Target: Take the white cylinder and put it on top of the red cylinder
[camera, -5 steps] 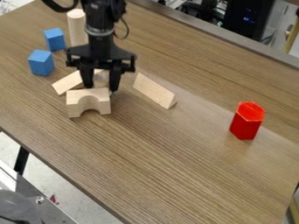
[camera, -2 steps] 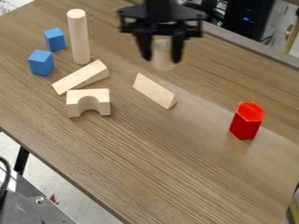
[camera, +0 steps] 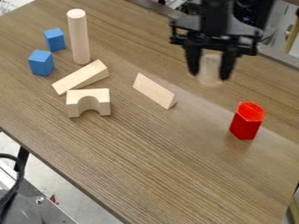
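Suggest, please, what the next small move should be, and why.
I would shift the pincer toward the upright red cylinder, down and right in the picture, before lowering: the pale cylinder gripped between its fingers seems raised off the table and not yet over the red top.

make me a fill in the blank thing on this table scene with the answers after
The pincer holds the pale cylinder ____ the table, not on it.
The hexagonal block is coloured ____.
There are exactly ____ blue cubes.
The tall wooden cylinder stands ____ rather than lying down.

Missing words: above; red; two; upright.
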`<state>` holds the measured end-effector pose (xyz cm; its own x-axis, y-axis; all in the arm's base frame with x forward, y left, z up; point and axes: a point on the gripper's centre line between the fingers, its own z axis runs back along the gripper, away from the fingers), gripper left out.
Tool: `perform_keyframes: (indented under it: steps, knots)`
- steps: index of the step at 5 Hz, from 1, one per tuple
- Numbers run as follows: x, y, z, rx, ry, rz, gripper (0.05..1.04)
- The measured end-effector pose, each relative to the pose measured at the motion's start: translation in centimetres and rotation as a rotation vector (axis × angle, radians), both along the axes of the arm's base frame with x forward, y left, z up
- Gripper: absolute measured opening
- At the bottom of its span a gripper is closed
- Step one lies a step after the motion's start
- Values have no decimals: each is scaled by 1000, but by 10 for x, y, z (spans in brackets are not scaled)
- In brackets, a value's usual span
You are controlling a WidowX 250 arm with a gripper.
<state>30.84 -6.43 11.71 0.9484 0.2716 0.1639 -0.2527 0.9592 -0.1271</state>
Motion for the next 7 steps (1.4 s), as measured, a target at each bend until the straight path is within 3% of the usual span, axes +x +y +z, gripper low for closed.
perform_keyframes:
  steps: [2,3,7]
  knots:
    - [15,-29,-17,19,40,-80,550]
    - [21,-38,-19,67,34,-104,550]
    - [36,-57,-37,71,74,-112,550]
